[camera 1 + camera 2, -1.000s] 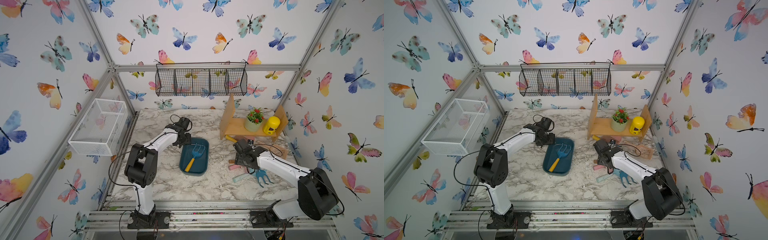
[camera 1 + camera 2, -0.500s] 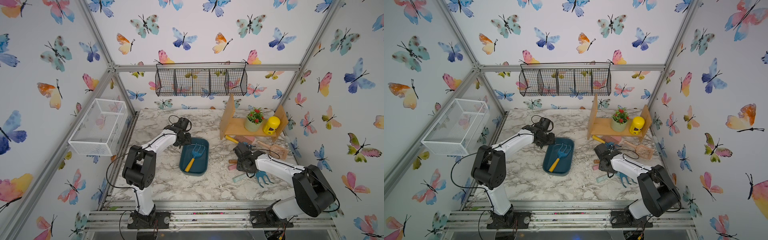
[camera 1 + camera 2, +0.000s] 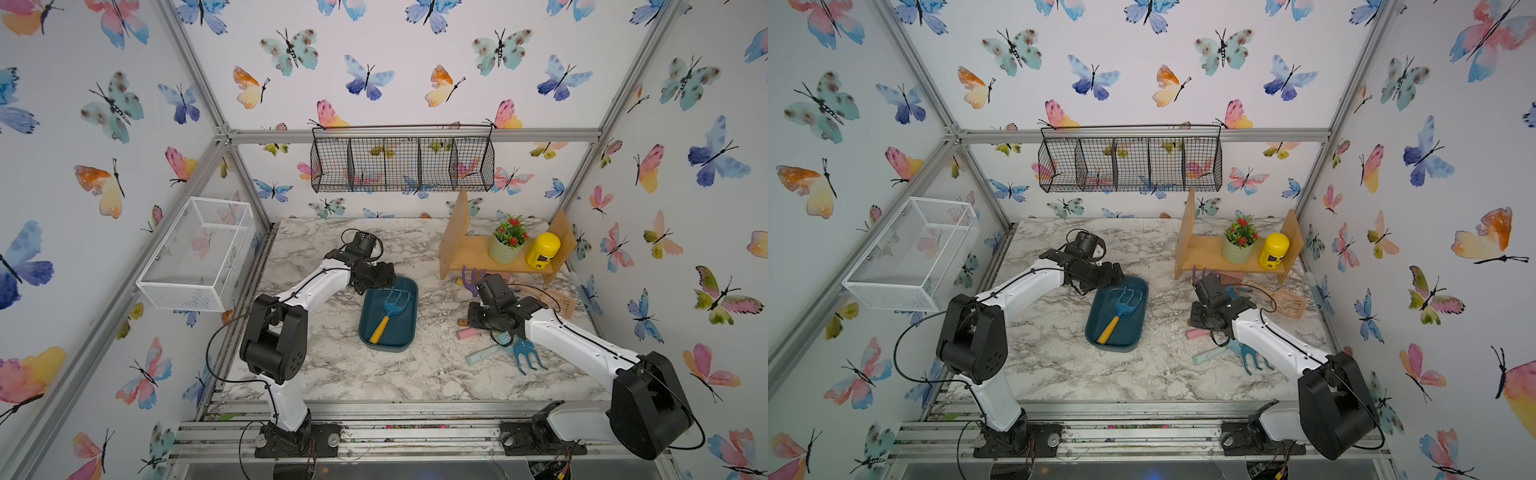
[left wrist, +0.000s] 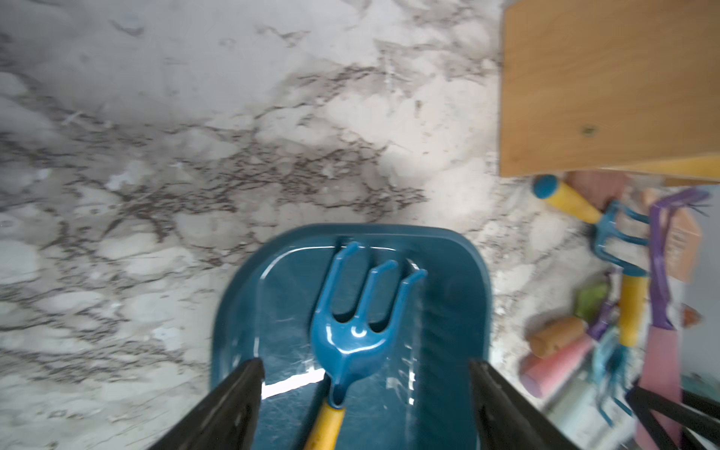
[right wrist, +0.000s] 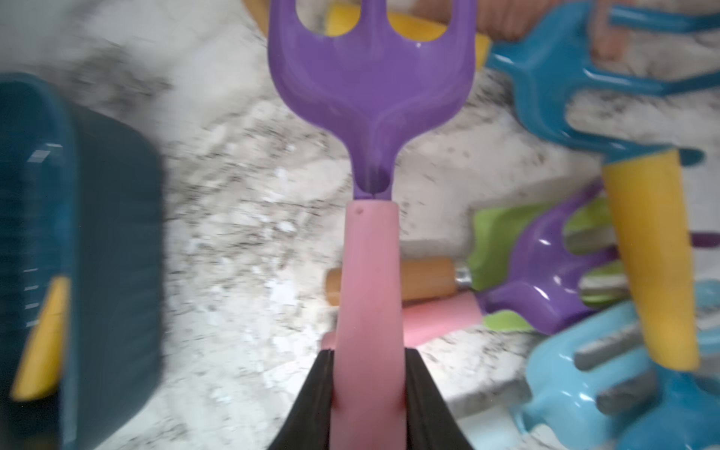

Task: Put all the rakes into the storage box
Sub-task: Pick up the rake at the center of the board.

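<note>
The storage box, a shallow teal bin, sits mid-table. A blue rake with a yellow handle lies inside it. My left gripper hovers open over the box's far end, with nothing between its fingers. My right gripper is shut on the pink handle of a purple rake. That rake's head points toward the wooden shelf and passes over other tools.
Several toy tools lie in a pile right of the box: a dark blue rake, pink handles and a wooden spatula. A wooden shelf holds a plant pot and yellow jar. A white mesh basket and black wire basket hang on the walls.
My right gripper has shut on the purple rake's pink handle. The left gripper's jaws have spread wider, and it stays by the box's far end.
</note>
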Robot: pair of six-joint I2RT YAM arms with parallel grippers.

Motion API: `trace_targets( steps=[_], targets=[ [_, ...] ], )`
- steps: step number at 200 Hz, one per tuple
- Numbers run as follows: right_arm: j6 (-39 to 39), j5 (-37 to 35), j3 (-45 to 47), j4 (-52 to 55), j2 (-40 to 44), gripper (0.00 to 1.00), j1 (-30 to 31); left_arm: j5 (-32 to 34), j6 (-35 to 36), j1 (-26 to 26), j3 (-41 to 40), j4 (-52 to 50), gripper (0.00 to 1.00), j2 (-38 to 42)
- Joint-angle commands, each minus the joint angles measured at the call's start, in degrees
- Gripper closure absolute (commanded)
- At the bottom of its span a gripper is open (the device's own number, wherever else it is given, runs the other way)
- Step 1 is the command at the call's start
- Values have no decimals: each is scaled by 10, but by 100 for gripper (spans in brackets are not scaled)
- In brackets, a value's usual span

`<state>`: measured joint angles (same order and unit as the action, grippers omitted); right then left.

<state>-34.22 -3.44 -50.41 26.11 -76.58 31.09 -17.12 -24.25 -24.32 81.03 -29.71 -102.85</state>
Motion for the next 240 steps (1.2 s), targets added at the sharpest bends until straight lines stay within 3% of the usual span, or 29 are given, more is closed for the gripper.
trace_targets(
  steps=[1, 29, 52, 123, 143, 176, 196, 225, 240],
  targets=[
    [41, 119, -22, -53, 6, 85, 1, -143, 0, 2, -6, 47, 13, 31],
    [50, 177, -30, -84, 1, 85, 9, -235, -34, 2, -27, 122, 12, 41],
    [63, 188, -45, -88, -11, 85, 23, -271, -64, 1, -39, 174, 12, 43],
    [85, 192, -105, -88, -67, 85, 80, -283, -90, -3, -23, 219, 16, 10],
    [82, 188, -114, -92, -78, 85, 95, -280, -93, -3, -18, 222, 25, -1],
    [79, 180, -130, -94, -88, 85, 106, -270, -92, -3, -15, 217, 66, -16],
    [80, 173, -139, -94, -91, 84, 108, -259, -88, -3, -19, 210, 84, -16],
    [79, 167, -151, -96, -99, 82, 109, -239, -77, -3, -26, 199, 92, -3],
    [73, 161, -155, -97, -103, 70, 109, -230, -69, -2, -30, 190, 94, 5]
  ],
)
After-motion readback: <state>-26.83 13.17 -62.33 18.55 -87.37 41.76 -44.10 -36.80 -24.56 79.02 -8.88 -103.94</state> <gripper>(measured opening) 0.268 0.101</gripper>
